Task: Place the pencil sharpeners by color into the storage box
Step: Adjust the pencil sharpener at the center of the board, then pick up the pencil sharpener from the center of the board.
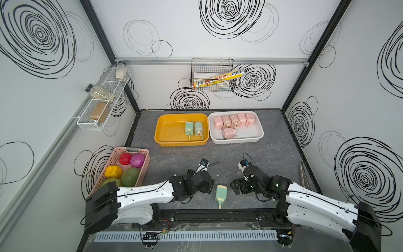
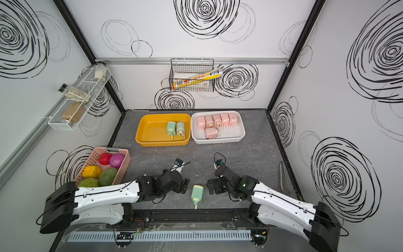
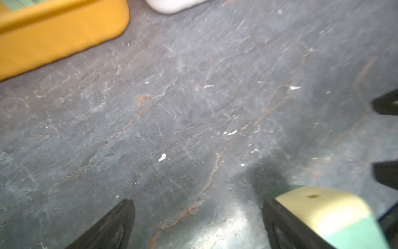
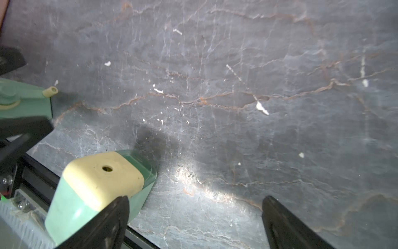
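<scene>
Now counting two green pencil sharpeners [image 1: 188, 127] in the yellow tray [image 1: 170, 136], six pink ones [image 1: 234, 120] in the white tray [image 1: 250, 134], fruits [image 1: 137, 160] in the pink basket [image 1: 145, 165]; spotting a third green sharpener [image 1: 221, 193] loose by the front rail [image 1: 196, 215] between wide-open, empty left gripper [image 3: 197, 204] and right gripper [image 4: 196, 199], a fourth [image 4: 28, 105] in right-wrist view only, bare table [image 1: 239, 157] beyond.

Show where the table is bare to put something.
Bare: the yellow tray's left half, and the table from it and the white tray to the left gripper and right gripper. Crowded: the white tray, and by the green sharpener.
</scene>
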### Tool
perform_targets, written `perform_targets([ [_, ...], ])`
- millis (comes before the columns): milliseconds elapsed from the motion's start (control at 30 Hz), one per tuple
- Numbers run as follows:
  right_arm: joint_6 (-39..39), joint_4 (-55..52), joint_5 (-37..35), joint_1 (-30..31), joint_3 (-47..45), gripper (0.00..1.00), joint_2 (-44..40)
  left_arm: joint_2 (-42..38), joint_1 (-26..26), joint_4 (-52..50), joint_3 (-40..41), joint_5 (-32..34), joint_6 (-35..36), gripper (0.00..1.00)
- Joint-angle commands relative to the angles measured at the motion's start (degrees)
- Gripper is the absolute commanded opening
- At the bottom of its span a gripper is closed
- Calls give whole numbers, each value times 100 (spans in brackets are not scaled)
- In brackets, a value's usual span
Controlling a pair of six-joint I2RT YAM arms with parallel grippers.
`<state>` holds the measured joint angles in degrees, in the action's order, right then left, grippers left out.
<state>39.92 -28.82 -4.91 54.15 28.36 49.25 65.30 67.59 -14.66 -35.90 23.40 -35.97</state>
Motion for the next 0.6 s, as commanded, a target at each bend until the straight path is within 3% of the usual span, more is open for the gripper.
perform_targets([
  [0,156,-120,-296,-257,-14,100,-173,-298,560,-59,-209,112,-499,99],
  [400,126,57,-339,-704,-170,100,-567,730,1326,615,-368,-55,-561,99],
  [567,77,93,-318,-705,-190,100,-533,1207,1388,677,-536,-198,-589,99],
])
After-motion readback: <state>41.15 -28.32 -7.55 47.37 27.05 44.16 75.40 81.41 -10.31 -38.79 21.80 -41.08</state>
